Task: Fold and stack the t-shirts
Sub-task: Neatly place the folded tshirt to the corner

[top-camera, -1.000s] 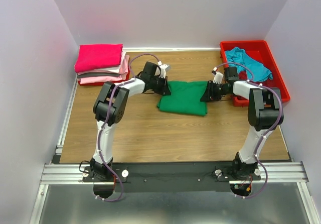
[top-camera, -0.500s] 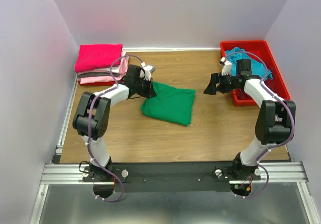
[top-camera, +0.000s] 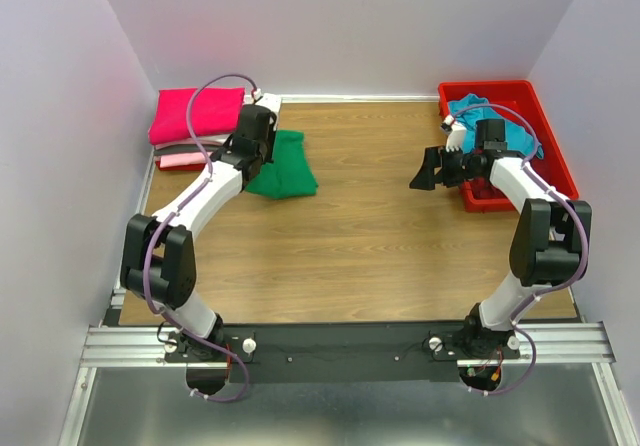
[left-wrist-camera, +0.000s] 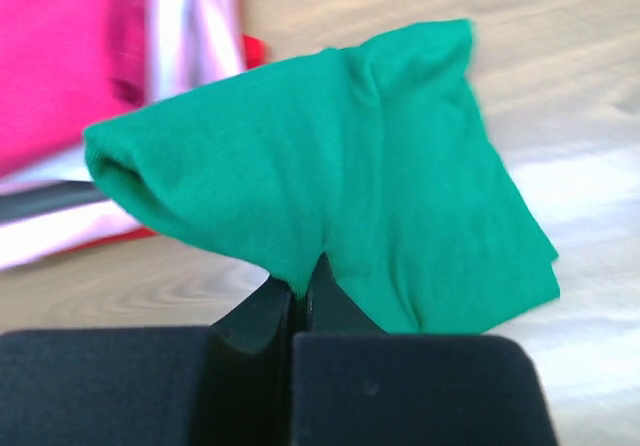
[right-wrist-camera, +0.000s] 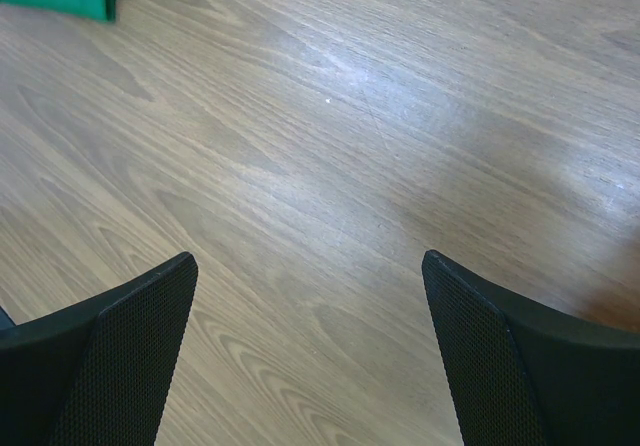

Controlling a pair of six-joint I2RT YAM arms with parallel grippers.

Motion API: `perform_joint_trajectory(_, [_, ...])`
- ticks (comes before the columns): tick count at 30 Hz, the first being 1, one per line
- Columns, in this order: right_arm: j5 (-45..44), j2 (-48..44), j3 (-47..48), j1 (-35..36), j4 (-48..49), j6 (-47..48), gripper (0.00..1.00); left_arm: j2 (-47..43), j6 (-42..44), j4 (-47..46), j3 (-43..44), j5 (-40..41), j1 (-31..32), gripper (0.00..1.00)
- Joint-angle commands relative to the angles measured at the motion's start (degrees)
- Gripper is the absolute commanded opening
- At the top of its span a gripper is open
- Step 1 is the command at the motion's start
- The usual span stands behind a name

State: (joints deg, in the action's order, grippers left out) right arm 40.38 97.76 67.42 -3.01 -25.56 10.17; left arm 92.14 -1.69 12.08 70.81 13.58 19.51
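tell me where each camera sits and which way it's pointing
Top external: above and behind the robot, looking down at the table; left arm and right arm show, plus shirt stack and red bin.
Left wrist: on the left arm, facing along the left gripper, shut on the green shirt.
Right wrist: on the right arm, facing down past the open right gripper at the table.
Shared: all three show the green shirt, the right wrist only a corner.

The overhead view looks down; both close wrist views share the green t-shirt (left-wrist-camera: pixel 330 166).
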Motion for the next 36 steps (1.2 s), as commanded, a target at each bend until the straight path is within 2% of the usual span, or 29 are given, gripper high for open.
perform_joint_trajectory(1, [1.5, 0.4, -0.4, 0.0, -1.0, 0.9, 1.00, -1.3, 4.9, -0.3, 4.2, 10.0, -0.1, 0.00])
perform_joint_trajectory(5, [1.8, 0.6, -0.5, 0.0, -1.1, 0.9, 1.00, 0.3, 10.0, -0.5, 8.2, 13.5, 0.0, 0.00])
perform_joint_trajectory(16, [2.9, 0.9, -0.5, 0.1, -1.1, 1.1, 1.00, 5.0, 17.2, -0.4, 17.3, 15.3, 0.8, 0.00])
perform_joint_trajectory(36, [4.4, 0.8, -0.6, 0.0, -1.2, 1.1, 1.00, 6.4, 22.1, -0.5, 29.7, 20.0, 0.9, 0.00])
